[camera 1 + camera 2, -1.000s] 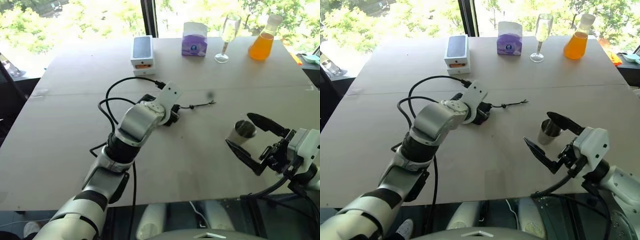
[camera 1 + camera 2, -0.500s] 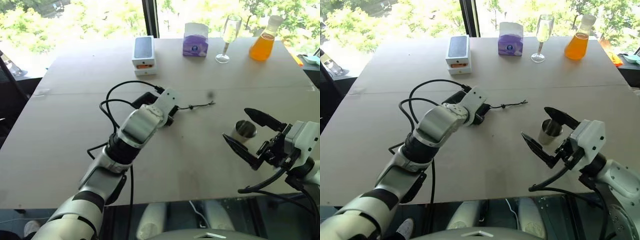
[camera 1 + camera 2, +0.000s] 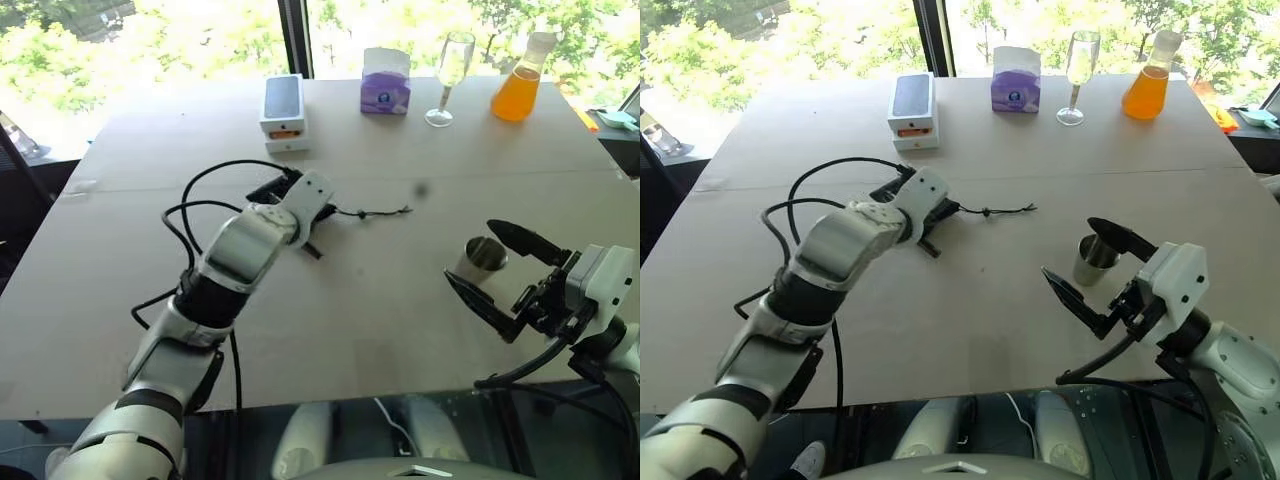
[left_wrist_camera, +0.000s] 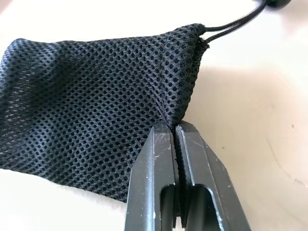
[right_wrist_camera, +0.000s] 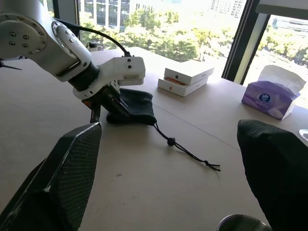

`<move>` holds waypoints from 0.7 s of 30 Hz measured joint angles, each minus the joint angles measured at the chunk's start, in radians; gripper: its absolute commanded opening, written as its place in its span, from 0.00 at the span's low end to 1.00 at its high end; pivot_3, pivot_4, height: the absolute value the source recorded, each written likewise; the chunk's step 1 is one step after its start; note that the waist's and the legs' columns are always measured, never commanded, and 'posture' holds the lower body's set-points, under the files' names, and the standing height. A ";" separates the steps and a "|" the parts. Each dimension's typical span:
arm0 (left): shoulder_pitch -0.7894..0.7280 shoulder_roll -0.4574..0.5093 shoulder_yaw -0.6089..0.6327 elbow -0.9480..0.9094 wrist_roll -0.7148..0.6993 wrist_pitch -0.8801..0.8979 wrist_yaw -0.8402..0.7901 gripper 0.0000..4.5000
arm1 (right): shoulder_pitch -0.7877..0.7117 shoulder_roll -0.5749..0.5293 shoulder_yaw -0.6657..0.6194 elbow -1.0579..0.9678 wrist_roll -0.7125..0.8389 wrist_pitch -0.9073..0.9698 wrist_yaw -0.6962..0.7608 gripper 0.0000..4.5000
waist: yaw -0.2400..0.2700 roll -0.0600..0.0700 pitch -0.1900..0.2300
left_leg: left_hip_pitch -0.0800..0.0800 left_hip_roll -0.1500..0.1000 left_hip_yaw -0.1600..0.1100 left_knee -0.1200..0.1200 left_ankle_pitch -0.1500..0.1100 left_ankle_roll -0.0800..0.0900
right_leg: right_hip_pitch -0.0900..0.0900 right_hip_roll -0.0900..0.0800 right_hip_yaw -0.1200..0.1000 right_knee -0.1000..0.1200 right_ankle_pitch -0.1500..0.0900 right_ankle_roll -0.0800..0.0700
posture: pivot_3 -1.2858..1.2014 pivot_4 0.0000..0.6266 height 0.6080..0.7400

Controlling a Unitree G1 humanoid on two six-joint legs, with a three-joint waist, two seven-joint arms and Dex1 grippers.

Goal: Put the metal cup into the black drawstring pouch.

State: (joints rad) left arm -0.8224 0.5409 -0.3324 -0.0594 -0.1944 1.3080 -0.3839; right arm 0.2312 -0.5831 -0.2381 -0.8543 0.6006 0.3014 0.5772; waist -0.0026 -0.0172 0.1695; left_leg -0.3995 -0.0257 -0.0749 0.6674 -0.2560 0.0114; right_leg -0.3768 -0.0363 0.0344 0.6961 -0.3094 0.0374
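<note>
The black drawstring pouch (image 4: 96,96) lies flat on the table left of centre, with its cord (image 3: 375,212) trailing to the right. My left gripper (image 4: 174,132) is shut on the pouch's edge near the corded mouth, pinching the mesh fabric. The metal cup (image 3: 485,258) stands upright on the right side of the table. My right gripper (image 3: 470,252) hovers open above the right part of the table, and the cup shows between its two spread fingers without touching them. The cup's rim (image 5: 240,224) sits low in the right wrist view.
Along the far edge stand a white phone box (image 3: 283,110), a purple tissue box (image 3: 386,80), a wine glass (image 3: 447,75) and a flask of orange liquid (image 3: 518,85). Black cables (image 3: 195,205) loop off my left arm over the table (image 3: 400,330).
My left gripper has shut on the pouch's edge and shifted left, drawing the pouch and cord slightly that way. The right gripper has stayed open in place.
</note>
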 measured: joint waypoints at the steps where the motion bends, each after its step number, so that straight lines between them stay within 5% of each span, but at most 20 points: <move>1: -0.001 0.010 0.013 0.027 -0.015 -0.017 -0.038 0.01 | 0.000 0.003 0.006 0.000 -0.006 -0.001 0.001 1.00 | 0.000 0.000 0.000 | 0.000 0.000 0.000 0.000 0.000 0.000 | 0.000 0.000 0.000 0.000 0.000 0.000 | 0.52 0.24 1.00; 11: 0.009 0.104 0.152 0.171 -0.157 -0.200 -0.358 0.01 | 0.056 0.035 0.029 0.000 -0.052 -0.044 0.003 1.00 | -0.015 0.000 0.000 | 0.000 0.000 0.000 0.000 0.000 0.000 | 0.000 0.000 0.001 0.000 0.000 0.000 | 0.52 0.24 1.00; 17: 0.142 0.310 0.021 0.194 0.054 -0.728 -0.534 0.01 | 0.070 0.059 0.037 0.000 -0.087 -0.073 0.000 1.00 | -0.007 0.000 0.000 | 0.001 0.000 0.001 -0.002 -0.002 0.004 | -0.001 -0.001 0.002 0.000 0.000 0.000 | 0.52 0.24 1.00; 21: 0.132 0.295 0.085 0.199 -0.028 -0.602 -0.617 0.01 | 0.101 0.074 0.047 0.001 -0.106 -0.097 0.004 1.00 | 0.007 0.000 0.000 | -0.001 -0.001 0.000 0.001 -0.003 0.005 | 0.000 0.000 0.000 -0.001 0.000 0.000 | 0.52 0.24 1.00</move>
State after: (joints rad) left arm -0.6904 0.8362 -0.2474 0.1400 -0.2224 0.7060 -1.0008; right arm 0.3318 -0.5087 -0.1909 -0.8537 0.4944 0.2040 0.5810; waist 0.0048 -0.0168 0.1695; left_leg -0.4005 -0.0263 -0.0750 0.6680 -0.2589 0.0164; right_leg -0.3771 -0.0368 0.0341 0.6955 -0.3095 0.0373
